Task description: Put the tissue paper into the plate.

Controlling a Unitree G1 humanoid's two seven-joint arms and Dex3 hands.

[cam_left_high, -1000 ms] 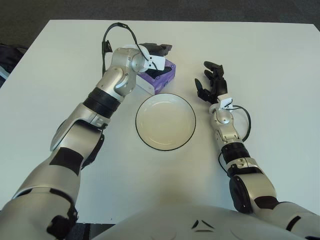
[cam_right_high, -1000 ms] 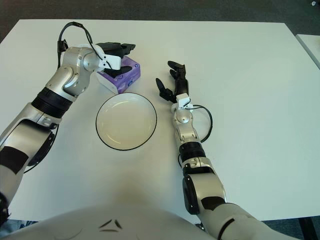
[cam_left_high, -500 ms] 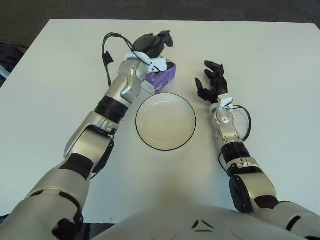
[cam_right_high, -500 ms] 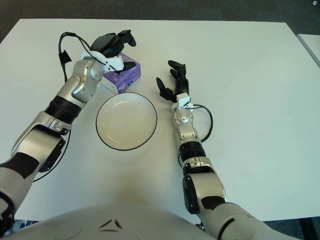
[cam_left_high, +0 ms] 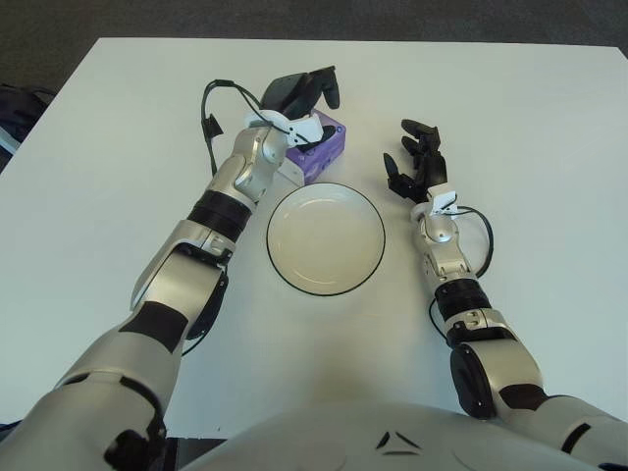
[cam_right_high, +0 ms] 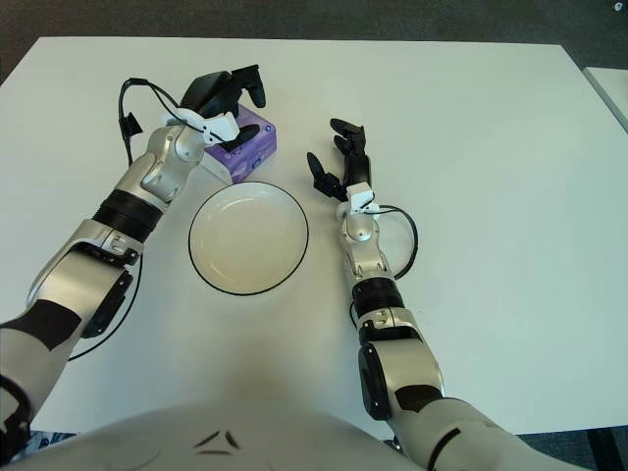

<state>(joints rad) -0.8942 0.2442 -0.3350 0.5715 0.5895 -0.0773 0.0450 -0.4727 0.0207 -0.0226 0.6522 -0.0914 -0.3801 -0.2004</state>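
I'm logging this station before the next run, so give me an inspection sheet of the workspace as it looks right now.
Surface: white table, no marks seen.
Job's things: purple tissue pack lies beyond the plate's far left rim; white plate with dark rim holds nothing.
Clutter: nothing seen.
Hands: left hand above the tissue pack, fingers spread, grasping nothing; right hand shows right of the plate, fingers open.
Cables: black cable loop at the left wrist; another along the right forearm.
Surroundings: dark floor beyond the table.
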